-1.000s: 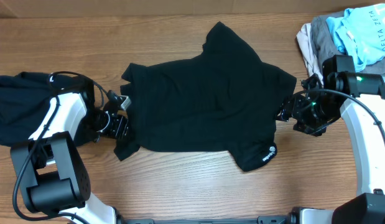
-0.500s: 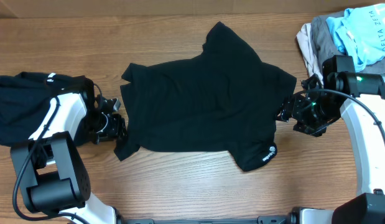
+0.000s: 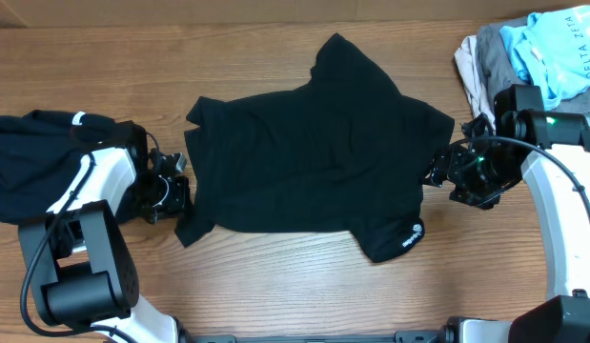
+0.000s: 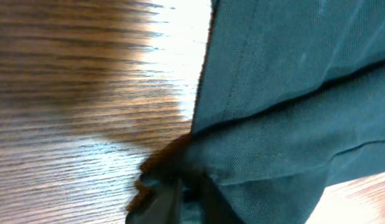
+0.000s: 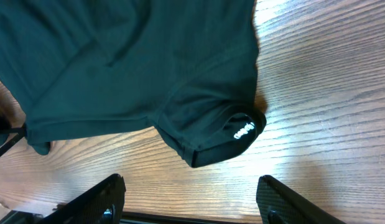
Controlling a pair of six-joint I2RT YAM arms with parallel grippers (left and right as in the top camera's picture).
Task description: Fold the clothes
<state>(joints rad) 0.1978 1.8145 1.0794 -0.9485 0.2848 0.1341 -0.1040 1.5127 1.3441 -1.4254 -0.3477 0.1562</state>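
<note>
Far left, a bunched black garment (image 3: 28,167) lies heaped. Your left gripper (image 3: 175,195) has its jaws pinched on the lower-left edge of the black T-shirt (image 3: 314,162), which is spread flat mid-way across the table (image 3: 275,295). Your right gripper (image 3: 439,174) hangs wide open just beside its sleeve.

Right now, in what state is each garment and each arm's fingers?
spread black T-shirt, lying flat, unfolded
second black garment, crumpled heap at the left
pale garments pile, bunched at the far right
left fingers, shut on the spread black T-shirt's edge
right fingers, open, holding nothing
</note>
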